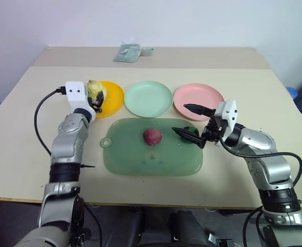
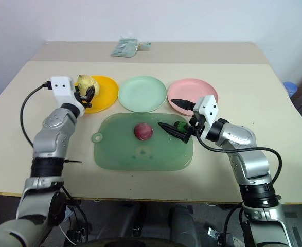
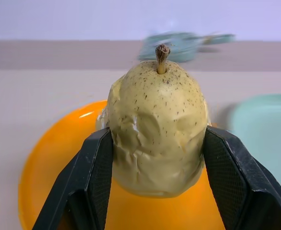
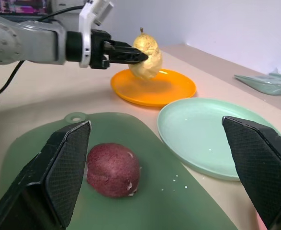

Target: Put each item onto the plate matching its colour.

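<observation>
My left gripper point(image 1: 96, 98) is shut on the lumpy pale-yellow pear point(image 3: 157, 129) and holds it upright just above the orange-yellow plate point(image 1: 113, 98). The mint green plate point(image 1: 148, 99) and the pink plate point(image 1: 198, 98) stand bare beside it in one row. A dark maroon ball point(image 1: 152, 136) rests in the middle of the translucent green mat point(image 1: 140, 159). At the mat's right end my right gripper point(image 1: 179, 118) is open and points left. The dark green ball point(image 2: 180, 126) lies right by its lower finger, half hidden.
A folded pale green packet point(image 1: 130, 52) lies on the far strip of the beige table point(image 1: 27, 128). A black cable point(image 1: 37, 116) loops off the left wrist. Bare tabletop runs left of the mat and along the front edge.
</observation>
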